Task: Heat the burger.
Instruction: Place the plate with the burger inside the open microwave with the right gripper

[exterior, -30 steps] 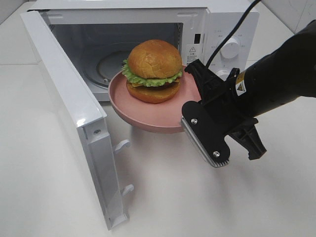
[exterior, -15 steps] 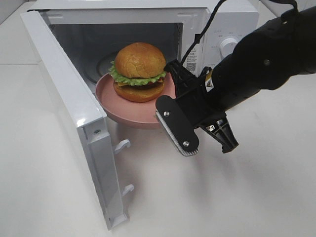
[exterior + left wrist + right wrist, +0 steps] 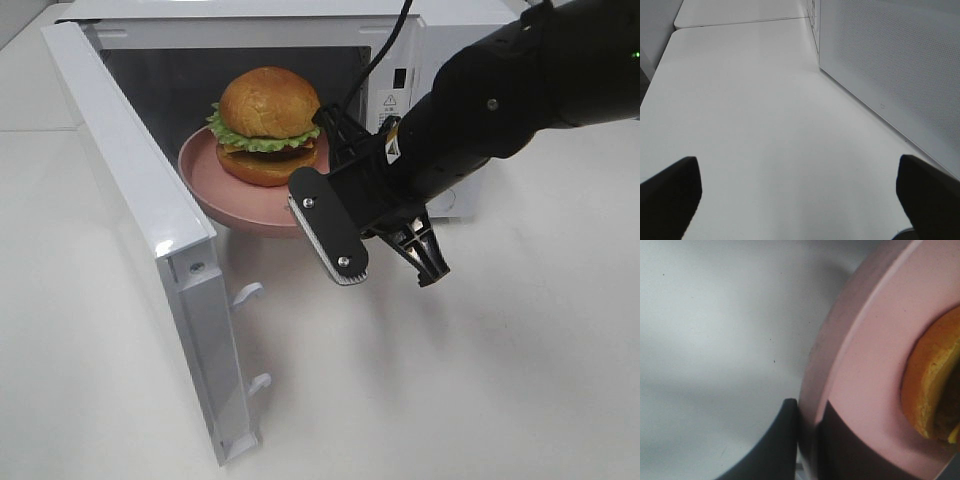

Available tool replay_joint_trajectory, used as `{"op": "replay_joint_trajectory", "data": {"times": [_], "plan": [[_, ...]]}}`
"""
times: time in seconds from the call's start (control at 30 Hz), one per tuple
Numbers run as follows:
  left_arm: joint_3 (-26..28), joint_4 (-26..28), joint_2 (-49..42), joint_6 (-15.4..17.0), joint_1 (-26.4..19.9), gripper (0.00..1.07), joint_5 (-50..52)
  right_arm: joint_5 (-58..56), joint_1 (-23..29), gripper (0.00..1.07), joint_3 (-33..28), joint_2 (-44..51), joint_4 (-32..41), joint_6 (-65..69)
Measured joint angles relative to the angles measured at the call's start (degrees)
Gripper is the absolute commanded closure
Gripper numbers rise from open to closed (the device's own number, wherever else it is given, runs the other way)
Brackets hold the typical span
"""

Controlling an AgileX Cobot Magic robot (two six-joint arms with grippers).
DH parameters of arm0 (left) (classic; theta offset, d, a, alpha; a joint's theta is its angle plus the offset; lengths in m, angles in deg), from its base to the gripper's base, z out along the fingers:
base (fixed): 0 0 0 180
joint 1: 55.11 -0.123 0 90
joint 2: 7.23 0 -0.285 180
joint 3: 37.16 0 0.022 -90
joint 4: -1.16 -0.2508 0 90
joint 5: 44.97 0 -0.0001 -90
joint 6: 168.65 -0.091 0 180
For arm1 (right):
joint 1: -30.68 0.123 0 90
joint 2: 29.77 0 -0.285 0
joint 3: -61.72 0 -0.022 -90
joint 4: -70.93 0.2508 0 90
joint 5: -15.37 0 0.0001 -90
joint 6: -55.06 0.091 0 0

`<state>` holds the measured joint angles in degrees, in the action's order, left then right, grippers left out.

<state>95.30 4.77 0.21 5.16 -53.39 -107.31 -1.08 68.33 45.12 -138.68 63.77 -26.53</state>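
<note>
Jaws of right gripper [image 3: 809, 432] clamped on rim of pink plate [image 3: 212, 190]. burger [image 3: 268, 122] sits on plate, raised at mouth of open microwave [image 3: 240, 30]. left gripper [image 3: 800, 200] jaws wide apart above white table [image 3: 755, 115].

Glossy golden bun of the burger [image 3: 270, 100], matt pink plate [image 3: 205, 185], smooth white microwave door [image 3: 120, 170].
</note>
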Motion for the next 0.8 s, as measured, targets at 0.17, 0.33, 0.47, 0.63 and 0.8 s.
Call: {"op": "replay_joint_trajectory", "data": {"times": [0.17, 0.33, 0.47, 0.63, 0.8], "plan": [[0.0, 0.0, 0.0, 0.0, 0.0, 0.08, 0.0, -1.5, 0.0, 1.07, 2.9, -3.0, -0.2, 2.6], [0.0, 0.0, 0.0, 0.0, 0.0, 0.08, 0.0, -3.0, 0.0, 1.07, 5.6, -5.3, -2.2, 5.9], [0.0, 0.0, 0.0, 0.0, 0.0, 0.08, 0.0, -3.4, 0.0, 1.07, 7.8, -6.8, -3.1, 8.4], [0.0, 0.0, 0.0, 0.0, 0.0, 0.08, 0.0, -4.1, 0.0, 1.07, 10.7, -8.8, -4.4, 11.0], [0.0, 0.0, 0.0, 0.0, 0.0, 0.08, 0.0, -4.5, 0.0, 1.07, 13.2, -10.1, -4.5, 11.7]]}}
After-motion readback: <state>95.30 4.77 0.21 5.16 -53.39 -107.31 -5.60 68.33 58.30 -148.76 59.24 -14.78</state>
